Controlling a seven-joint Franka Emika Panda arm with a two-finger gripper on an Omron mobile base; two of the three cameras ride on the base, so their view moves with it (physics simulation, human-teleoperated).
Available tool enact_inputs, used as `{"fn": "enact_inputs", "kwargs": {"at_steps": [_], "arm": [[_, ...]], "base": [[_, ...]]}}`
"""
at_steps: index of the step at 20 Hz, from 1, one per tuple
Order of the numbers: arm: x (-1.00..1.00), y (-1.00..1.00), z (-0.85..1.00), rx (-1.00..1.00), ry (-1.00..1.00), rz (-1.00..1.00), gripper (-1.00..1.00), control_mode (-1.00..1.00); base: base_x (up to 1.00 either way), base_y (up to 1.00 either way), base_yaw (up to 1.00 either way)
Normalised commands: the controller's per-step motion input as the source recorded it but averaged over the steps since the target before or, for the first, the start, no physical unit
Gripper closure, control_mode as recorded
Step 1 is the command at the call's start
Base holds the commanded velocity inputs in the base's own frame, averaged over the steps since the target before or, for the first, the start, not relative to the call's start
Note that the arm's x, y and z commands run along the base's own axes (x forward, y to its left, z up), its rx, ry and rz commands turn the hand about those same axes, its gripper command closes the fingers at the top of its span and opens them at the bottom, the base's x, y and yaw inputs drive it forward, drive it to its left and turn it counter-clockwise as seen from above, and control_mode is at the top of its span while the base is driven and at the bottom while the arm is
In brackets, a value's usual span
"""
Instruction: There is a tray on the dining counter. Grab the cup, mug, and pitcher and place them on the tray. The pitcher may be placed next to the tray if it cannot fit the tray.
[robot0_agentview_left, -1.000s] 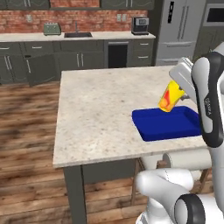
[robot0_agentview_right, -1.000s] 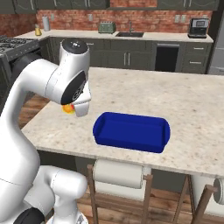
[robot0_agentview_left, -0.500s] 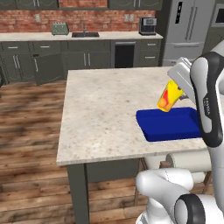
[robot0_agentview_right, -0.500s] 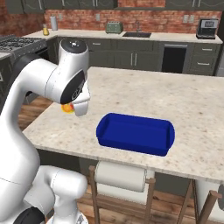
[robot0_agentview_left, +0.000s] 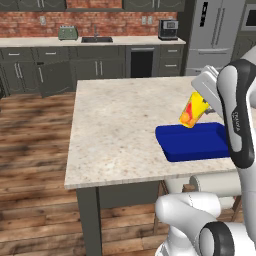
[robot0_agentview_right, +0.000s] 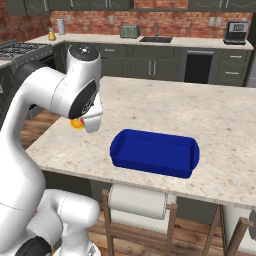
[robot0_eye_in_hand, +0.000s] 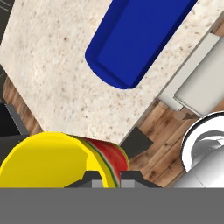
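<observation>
My gripper (robot0_agentview_left: 201, 101) is shut on the yellow cup (robot0_agentview_left: 193, 111), which has a red and green pattern on its side. The cup hangs tilted in the air to the left of the blue tray (robot0_agentview_left: 195, 142). That tray lies flat on the dining counter (robot0_agentview_left: 115, 125) near its front right edge. In the hand view the cup (robot0_eye_in_hand: 57, 159) sits close between my fingertips, with the tray (robot0_eye_in_hand: 135, 39) ahead on the counter (robot0_eye_in_hand: 57, 65). From the right base my arm covers most of the cup (robot0_agentview_right: 76, 123), left of the tray (robot0_agentview_right: 155, 152). Mug and pitcher are out of view.
A stool with a rolled cushion back stands at the counter's near edge. Dark cabinets with a toaster (robot0_agentview_left: 68, 33), sink and coffee machine (robot0_agentview_left: 169, 29) line the back wall, beside a fridge (robot0_agentview_left: 215, 35). A stove (robot0_agentview_right: 20, 47) stands at the left. Wooden floor surrounds the island.
The whole scene has shifted in both base views, so the base has moved along the counter. The cup stays held beside the tray.
</observation>
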Motion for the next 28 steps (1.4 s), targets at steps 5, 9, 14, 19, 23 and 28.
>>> {"fn": "enact_inputs", "kwargs": {"at_steps": [5, 9, 14, 19, 23, 28], "arm": [[0.11, -0.04, 0.0, 0.01, 0.01, 0.0, 1.0, -1.0], [0.68, -0.46, 0.0, 0.02, 0.02, 0.0, 1.0, -1.0], [0.62, -0.46, -0.16, -0.01, 0.0, 0.02, 1.0, -1.0], [0.55, -0.21, -0.27, -0.08, 0.0, 0.02, 1.0, -1.0], [0.49, -0.08, -0.33, -0.14, 0.0, 0.01, 1.0, -1.0], [0.38, -0.12, -0.35, -0.14, 0.02, 0.0, 1.0, -1.0]], "base": [[0.41, 0.0, 0.0], [0.0, 0.0, 0.0], [0.0, 0.0, 0.0], [0.0, 0.0, 0.0], [0.0, 0.0, 0.0], [0.0, 0.0, 0.0]]}}
